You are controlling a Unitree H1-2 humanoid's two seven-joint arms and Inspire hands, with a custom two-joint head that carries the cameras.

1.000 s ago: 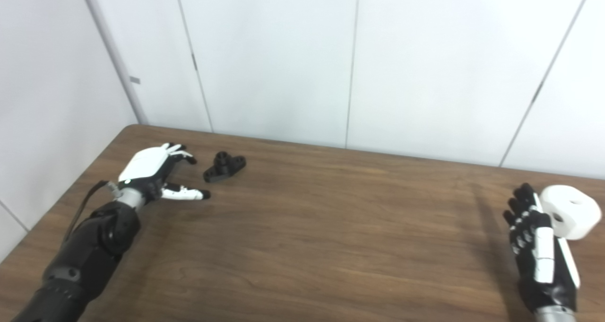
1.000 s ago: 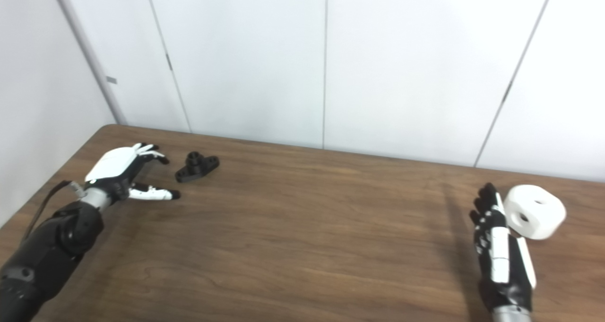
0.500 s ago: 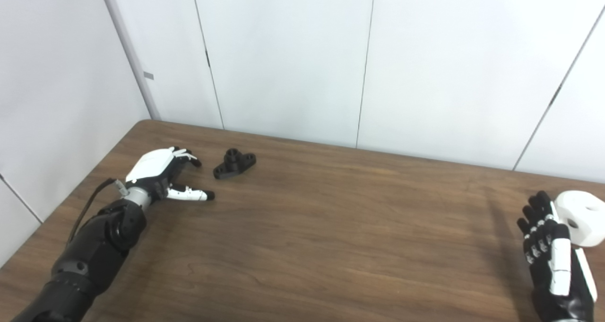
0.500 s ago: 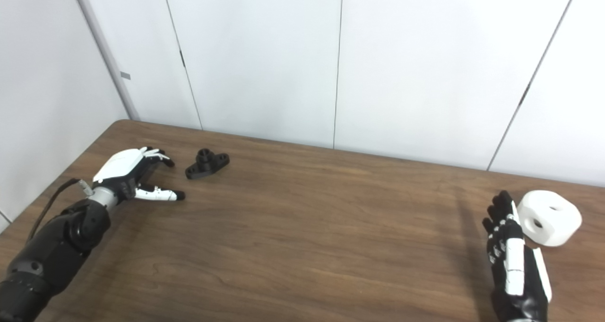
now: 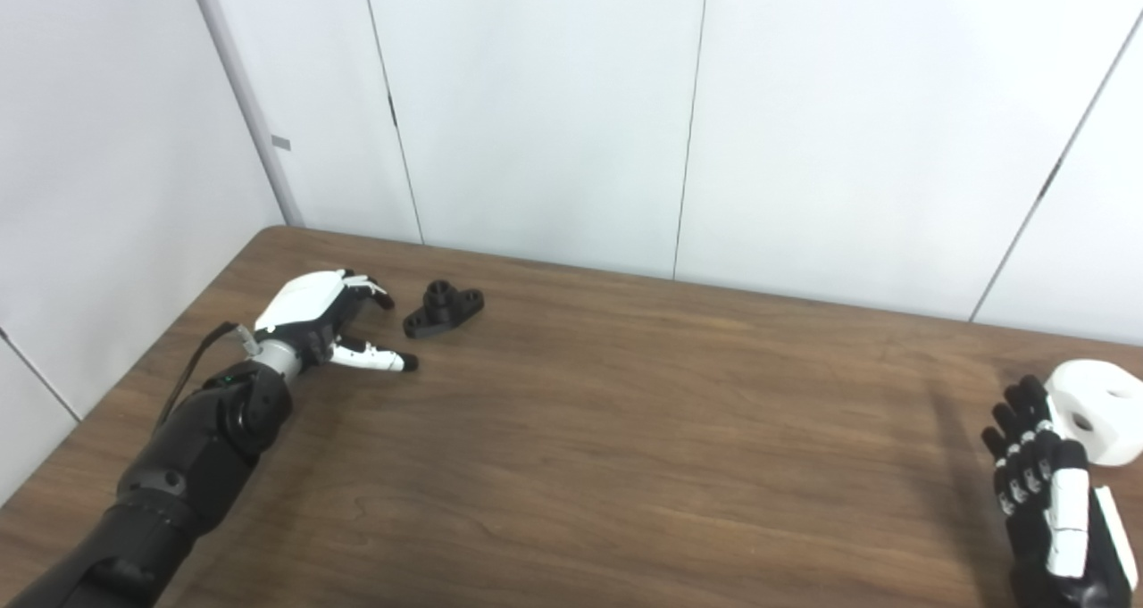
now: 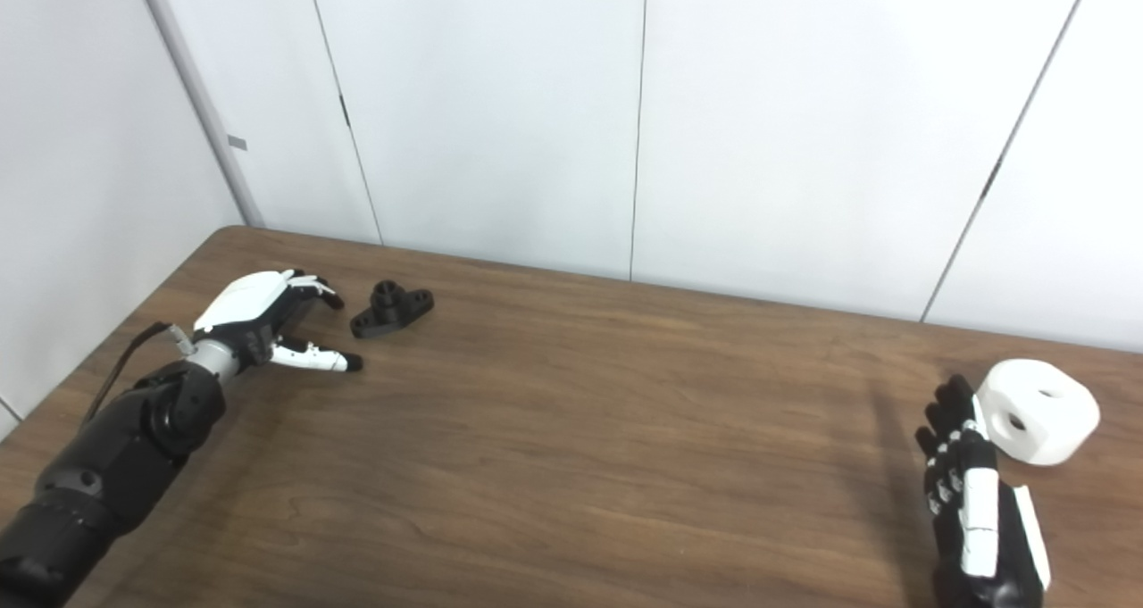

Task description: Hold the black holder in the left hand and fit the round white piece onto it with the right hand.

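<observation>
We see the black holder [image 5: 444,308] lying flat, long axis running near-left to far-right; both our left hand [image 5: 323,322] and right hand [image 6: 975,510] spread, empty.

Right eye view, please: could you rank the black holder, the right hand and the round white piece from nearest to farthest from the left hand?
1. Black holder, just right of the open left hand.
2. Right hand, far right, near edge.
3. Round white piece, far right, just beyond that hand.

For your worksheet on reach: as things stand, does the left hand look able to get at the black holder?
Probably yes. The left hand is open just left of the black holder, only bare table lies between them, and nothing covers the holder.
</observation>
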